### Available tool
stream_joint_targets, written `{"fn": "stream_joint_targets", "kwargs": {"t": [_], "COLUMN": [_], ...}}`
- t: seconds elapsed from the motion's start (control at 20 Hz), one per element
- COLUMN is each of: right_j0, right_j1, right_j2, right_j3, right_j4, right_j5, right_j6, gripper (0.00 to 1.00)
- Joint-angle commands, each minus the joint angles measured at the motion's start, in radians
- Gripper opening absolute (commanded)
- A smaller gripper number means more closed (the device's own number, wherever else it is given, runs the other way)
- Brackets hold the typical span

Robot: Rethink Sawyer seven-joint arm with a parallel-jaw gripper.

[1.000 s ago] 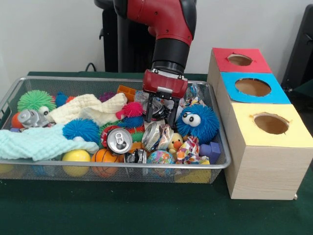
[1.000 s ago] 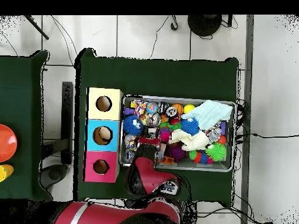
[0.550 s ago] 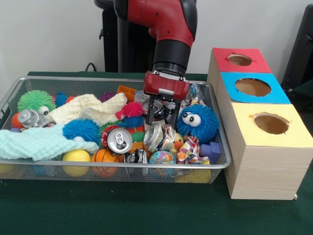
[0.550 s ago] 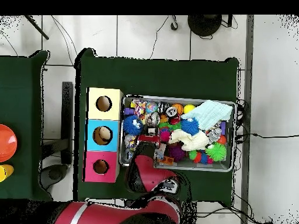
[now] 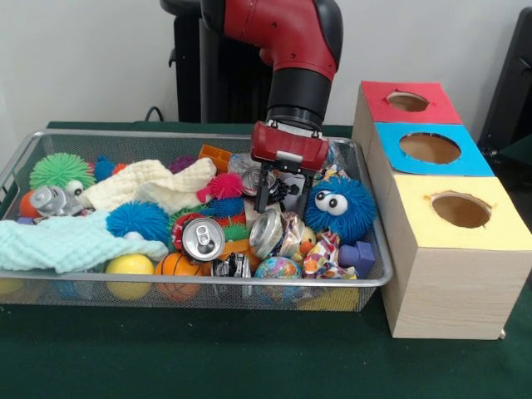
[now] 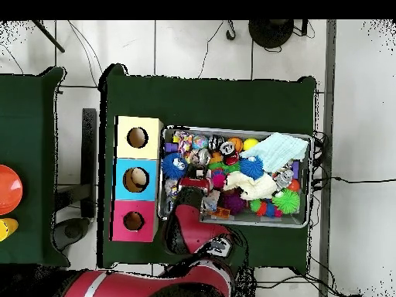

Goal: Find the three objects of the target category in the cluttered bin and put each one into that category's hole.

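Down among the items in the right half of the bin (image 5: 33, 137), our end effector (image 5: 283, 202) hangs with its two black fingers spread wide and nothing between them. Just below and in front lies a crushed can (image 5: 268, 233) on its side, which we judge the likeliest target, though the category is not given; a second can (image 5: 203, 239) stands open-end-up to its left, and a third, a silver one (image 5: 53, 199), lies at the far left by a green spiky ball (image 5: 61, 169).

To do this step well, we should come astride the crushed can, keeping the nearer finger clear of the blue fuzzy toy (image 5: 339, 208) that sits touching that side, and close only once both fingers are past the can's rim.

The bin is packed: cloths, spiky balls, small balls, a rubber duck, blocks.

Right of it on the tabletop (image 5: 208, 357) stands the box (image 5: 453, 287) with a red (image 5: 407, 101), a blue (image 5: 430, 148) and a yellow hole (image 5: 460, 209); we see nothing inside them.
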Motion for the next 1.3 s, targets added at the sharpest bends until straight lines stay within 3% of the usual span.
{"fn": "stream_joint_targets", "kwargs": {"t": [0.05,1.3], "right_j0": [0.018,0.158], "right_j1": [0.035,0.041], "right_j2": [0.09,-0.044], "right_j3": [-0.138,-0.078], "right_j4": [0.094,0.273], "right_j5": [-0.144,-0.212], "right_j6": [0.179,0.179], "gripper": [1.0,1.0]}}
